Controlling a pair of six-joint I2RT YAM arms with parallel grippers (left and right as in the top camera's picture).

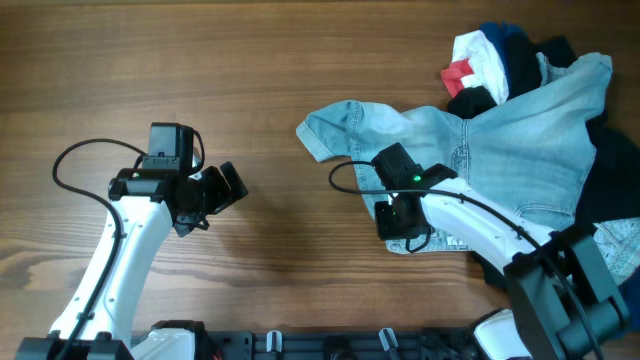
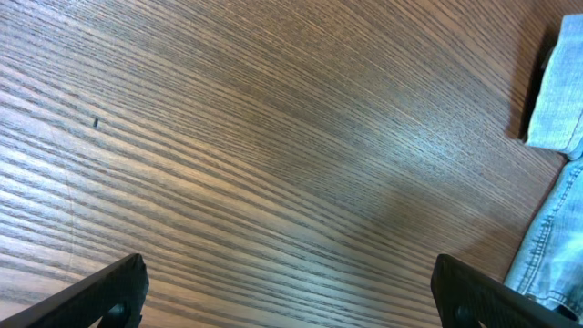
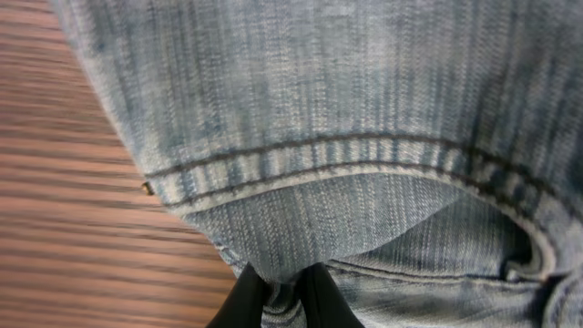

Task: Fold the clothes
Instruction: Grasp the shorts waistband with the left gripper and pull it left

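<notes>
The pale-blue denim jeans (image 1: 500, 150) lie crumpled at the right of the table, one leg reaching left. My right gripper (image 1: 398, 222) is shut on a fold of the jeans (image 3: 319, 137) near their front edge; the denim is pinched between the fingertips (image 3: 284, 282). My left gripper (image 1: 222, 190) is open and empty over bare wood at the left; its fingers show wide apart in the left wrist view (image 2: 290, 292), with the jeans' edge (image 2: 556, 91) at the far right. Other garments, black, white, red and navy (image 1: 495, 65), are piled behind the jeans.
A black garment (image 1: 612, 175) lies under the jeans at the right edge. The wooden table (image 1: 250, 70) stretches left and centre. The arm bases stand along the front edge.
</notes>
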